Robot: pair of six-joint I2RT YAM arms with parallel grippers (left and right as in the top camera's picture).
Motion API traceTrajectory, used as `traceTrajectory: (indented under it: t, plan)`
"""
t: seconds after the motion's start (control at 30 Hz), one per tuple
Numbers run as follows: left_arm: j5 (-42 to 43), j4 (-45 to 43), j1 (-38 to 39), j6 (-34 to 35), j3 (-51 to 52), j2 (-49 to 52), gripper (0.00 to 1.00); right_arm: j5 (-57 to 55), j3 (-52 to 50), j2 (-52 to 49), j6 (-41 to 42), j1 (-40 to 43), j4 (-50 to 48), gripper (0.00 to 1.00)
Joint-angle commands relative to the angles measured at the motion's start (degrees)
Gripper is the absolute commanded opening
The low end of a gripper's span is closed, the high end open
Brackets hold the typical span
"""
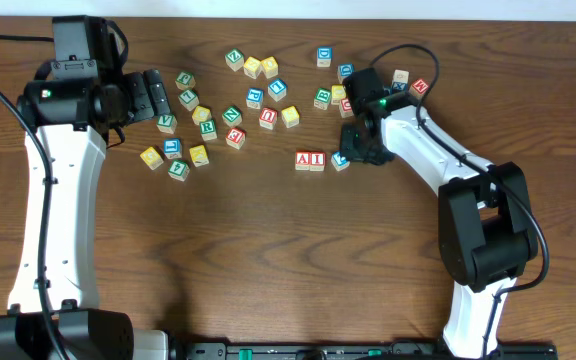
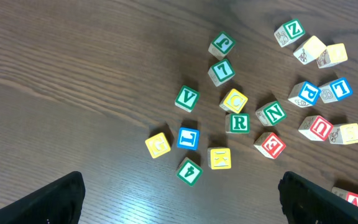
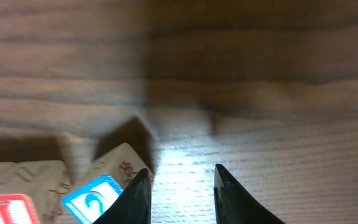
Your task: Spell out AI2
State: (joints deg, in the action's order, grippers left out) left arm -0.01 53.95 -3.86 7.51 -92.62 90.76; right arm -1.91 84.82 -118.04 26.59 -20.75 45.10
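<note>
And there's the row on the brown wooden surface (image 1: pixel 268 250): the A block (image 1: pixel 303 159) and the I block (image 1: pixel 317 159) sit side by side and touching. Both are pale wood with white letters on red faces, squared up neatly. Just to the right of the I block is the 2 block (image 1: pixel 339 160), a blue face with a white numeral. It's turned at an angle, one corner aimed at the I block rather than lying flush (whether the two actually touch, the views don't settle). The right wrist camera catches that 2 block (image 3: pixel 92 198) up close, with a red-faced block (image 3: pixel 5 208) on its other side. Now the right arm (image 1: pixel 418 145): white links coming in from the right of the I block, bent at the elbow, black wrist down low over the 2 block. The right jaws are parted with only bare wood between them, gripping nothing, and one finger (image 3: pixel 137 202) stands right at the 2 block's edge. The left arm (image 1: pixel 58 190) is well off to the left of the I block, stretched toward the far edge. The left jaws are spread wide, one finger (image 2: pixel 48 202) showing in each bottom corner of its own camera, and they hang above loose blocks, a green V block (image 2: pixel 187 98) among them. More loose blocks (image 1: pixel 268 90) lie scattered beyond the I block.
</note>
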Motion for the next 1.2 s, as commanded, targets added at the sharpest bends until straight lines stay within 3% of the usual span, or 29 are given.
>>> traceTrajectory:
  t: [0.0, 1.17]
  plan:
    - [-0.6, 0.1, -0.1, 0.3, -0.9, -0.1, 0.98, 0.2, -1.1, -0.2, 1.3, 0.0, -0.1, 0.26]
    - [-0.6, 0.2, -0.1, 0.3, -0.9, -0.1, 0.98, 8.7, -1.1, -0.2, 3.4, -0.1, 0.0, 0.26]
